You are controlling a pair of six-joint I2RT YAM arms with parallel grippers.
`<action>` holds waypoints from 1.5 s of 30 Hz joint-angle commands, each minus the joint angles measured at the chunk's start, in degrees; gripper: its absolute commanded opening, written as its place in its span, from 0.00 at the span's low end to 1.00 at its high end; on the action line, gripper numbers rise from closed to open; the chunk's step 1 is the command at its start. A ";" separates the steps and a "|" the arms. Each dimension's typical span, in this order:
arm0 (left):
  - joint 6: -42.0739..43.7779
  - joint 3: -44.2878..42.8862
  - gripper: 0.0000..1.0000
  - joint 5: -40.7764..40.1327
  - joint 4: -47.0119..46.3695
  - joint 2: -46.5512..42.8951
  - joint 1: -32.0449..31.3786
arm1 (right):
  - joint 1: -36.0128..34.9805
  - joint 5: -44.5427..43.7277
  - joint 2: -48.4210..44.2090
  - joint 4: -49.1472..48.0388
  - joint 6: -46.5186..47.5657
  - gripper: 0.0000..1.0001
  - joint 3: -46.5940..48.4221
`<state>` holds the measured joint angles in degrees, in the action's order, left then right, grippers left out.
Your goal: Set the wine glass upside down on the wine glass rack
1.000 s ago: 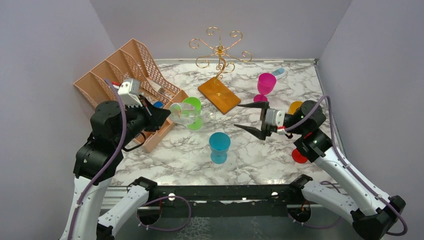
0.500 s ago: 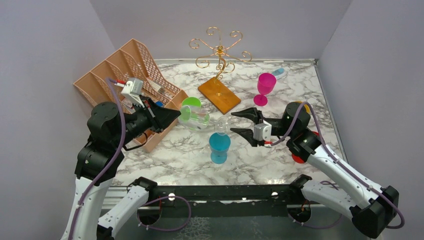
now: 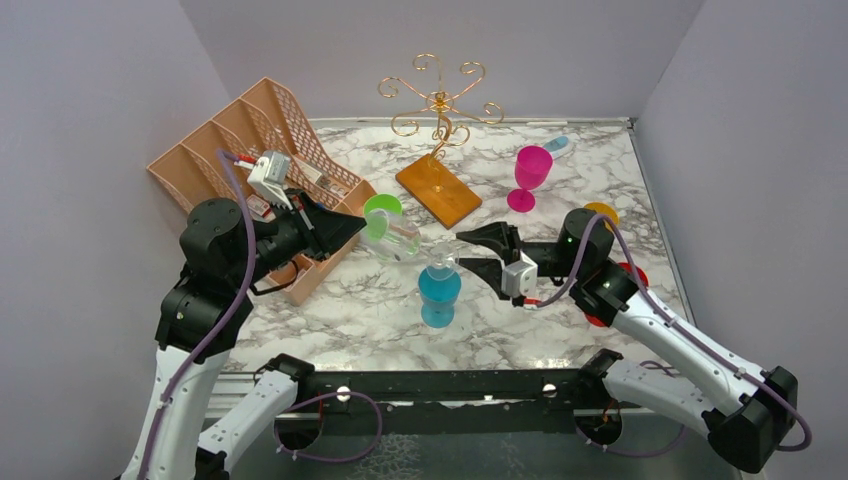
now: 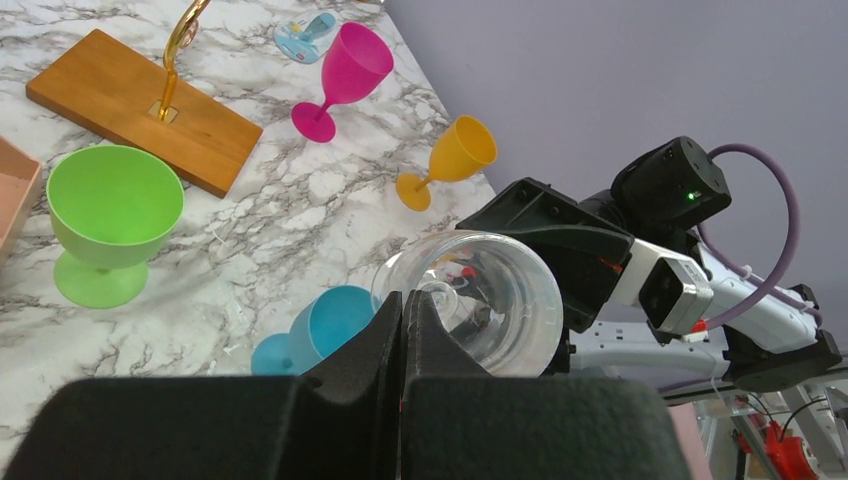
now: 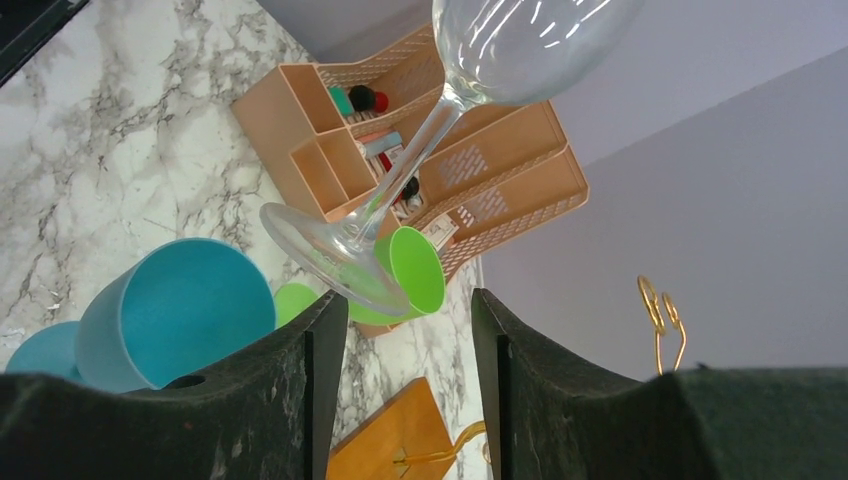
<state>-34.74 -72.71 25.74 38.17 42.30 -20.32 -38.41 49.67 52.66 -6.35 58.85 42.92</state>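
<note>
Marble tabletop (image 3: 330, 300) lies beneath the left gripper (image 4: 404, 312), pinched shut on the bowl of the sideways wine glass (image 5: 520, 40), while the right gripper (image 5: 405, 300) holds its fingers apart near the foot

Clear wine glass (image 4: 495, 305) sideways aloft; gold wire rack (image 3: 436, 190) upright on wooden base.

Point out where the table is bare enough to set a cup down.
Free: the near strip left of the blue cup, and the strip right of it up to the right arm; also between rack base and pink cup. Crowded: the middle, where the glass, green cup, left claw and right claw meet.
</note>
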 commanded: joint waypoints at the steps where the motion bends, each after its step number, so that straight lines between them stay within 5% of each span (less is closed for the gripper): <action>1: -1.92 0.65 0.00 2.10 -3.24 0.05 0.01 | -1.37 -0.90 -1.33 -1.67 2.15 0.50 -1.07; 8: -4.56 2.18 0.00 1.19 -4.62 -0.61 0.01 | -2.80 1.09 -0.82 -5.72 1.18 0.45 -2.60; 19: -7.23 7.18 0.00 0.42 -6.04 -1.26 0.01 | -3.15 1.03 -0.33 -26.93 -9.43 0.35 -8.68; 27: -11.02 10.30 0.00 0.01 -6.11 -0.91 -0.02 | -3.25 2.12 -0.06 -29.84 -11.49 0.33 -9.11; 34: -13.34 12.18 0.00 -0.77 -6.10 -0.75 0.01 | -3.25 -1.88 2.46 -38.27 -22.54 0.31 -10.09; 39: -15.28 13.66 0.00 -0.49 -6.13 -0.95 0.01 | -3.24 2.41 3.32 -38.57 -20.53 0.29 -11.49; 45: -14.99 13.77 0.00 -1.45 -6.07 -1.31 -0.03 | -3.25 3.56 2.08 -35.05 -18.71 0.01 -10.69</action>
<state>-48.47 -59.86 18.15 27.97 41.21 -19.11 -41.60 56.23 56.03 -34.96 38.63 29.87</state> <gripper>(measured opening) 0.014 0.057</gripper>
